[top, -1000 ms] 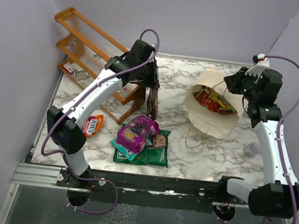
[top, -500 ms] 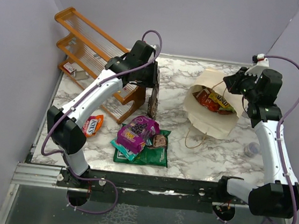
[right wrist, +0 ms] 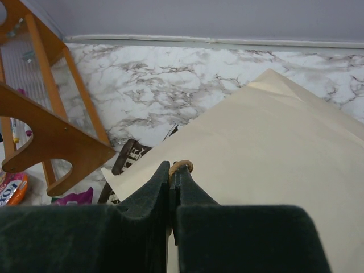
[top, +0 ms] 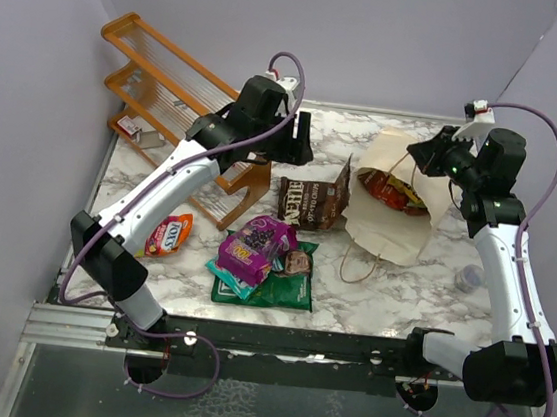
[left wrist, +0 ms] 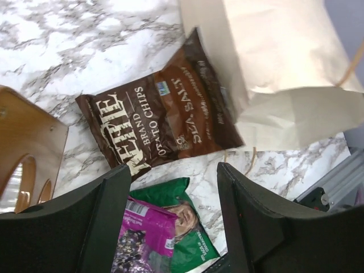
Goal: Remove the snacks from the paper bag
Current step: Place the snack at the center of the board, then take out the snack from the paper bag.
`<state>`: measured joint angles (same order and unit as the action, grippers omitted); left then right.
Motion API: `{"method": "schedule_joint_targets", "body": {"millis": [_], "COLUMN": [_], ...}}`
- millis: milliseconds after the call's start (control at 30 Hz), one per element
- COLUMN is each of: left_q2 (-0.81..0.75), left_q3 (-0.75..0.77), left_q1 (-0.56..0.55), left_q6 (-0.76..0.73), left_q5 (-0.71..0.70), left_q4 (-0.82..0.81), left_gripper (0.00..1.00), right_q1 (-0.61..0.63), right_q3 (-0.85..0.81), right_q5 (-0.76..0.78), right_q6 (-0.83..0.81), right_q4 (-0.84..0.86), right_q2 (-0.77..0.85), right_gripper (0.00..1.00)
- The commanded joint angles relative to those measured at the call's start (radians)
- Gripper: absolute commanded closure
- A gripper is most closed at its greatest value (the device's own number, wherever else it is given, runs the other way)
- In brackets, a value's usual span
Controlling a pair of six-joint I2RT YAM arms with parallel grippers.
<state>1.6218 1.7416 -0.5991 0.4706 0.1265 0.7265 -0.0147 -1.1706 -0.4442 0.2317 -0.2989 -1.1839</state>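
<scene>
We are taking the tall beige paper carrier bag (top: 397, 227) as our landmark. It is slumping on the white, grey-veined marble bench (top: 410, 294), its matte creased mouth gaping toward the overhead camera. Inside that mouth a glossy red-yellow packet (top: 393, 189) is showing. The right gripper (right wrist: 173, 170) is pinching fully closed on a thin brown string handle (right wrist: 181, 166) at the bag's rim, and its black fingers are blocking the lower part of the right wrist view.

Just left of the bag, a flat dark brown crinkled chip packet (left wrist: 159, 125) is lying on the bench, out of the bag, with one end touching the bag's left wall. The left gripper (left wrist: 173, 176) is hanging above this packet with its jaws spread wide and nothing between them.

Near the bag's front left, a shiny purple packet (top: 254, 244) is resting on a green packet (top: 285, 288). Well beyond them an orange-red candy bag (top: 170, 234) is lying alone. An orange wooden slatted rack (top: 158, 69) is standing far to the bag's left at the back, with the left arm crossing in front of it. A small clear round cap (top: 469, 279) is sitting near the bag's right side.
</scene>
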Motion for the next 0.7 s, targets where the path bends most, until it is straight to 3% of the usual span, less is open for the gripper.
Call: {"method": "schedule_joint_targets", "body": {"millis": [0, 200, 367, 533, 667], "left_q2": [-0.076, -0.112, -0.157, -0.205, -0.126], "left_q3": [-0.033, -0.102, -0.246, -0.488, -0.494], "left_q1": [-0.055, -0.193, -0.321, -0.440, -0.502], "left_q6": [-0.049, -0.136, -0.235, -0.454, -0.612], "left_q5": [-0.004, -0.020, -0.002, 0.141, 0.120], "left_q4": [-0.115, -0.254, -0.477, -0.831, -0.894], "left_gripper": [0.35, 0.30, 0.29, 0.30, 0.33], "right_q1": [-0.005, -0.006, -0.005, -0.005, -0.005], "right_q3": [-0.033, -0.072, -0.099, -0.111, -0.123], "right_q5": [-0.044, -0.041, -0.030, -0.027, -0.025], "right_q6": [0.002, 0.000, 0.000, 0.000, -0.007], "right_q4": [-0.020, -0.034, -0.048, -0.057, -0.067], "right_q2": [0.021, 0.032, 0.044, 0.055, 0.062], "right_gripper": [0.99, 0.99, 0.99, 0.99, 0.99]}}
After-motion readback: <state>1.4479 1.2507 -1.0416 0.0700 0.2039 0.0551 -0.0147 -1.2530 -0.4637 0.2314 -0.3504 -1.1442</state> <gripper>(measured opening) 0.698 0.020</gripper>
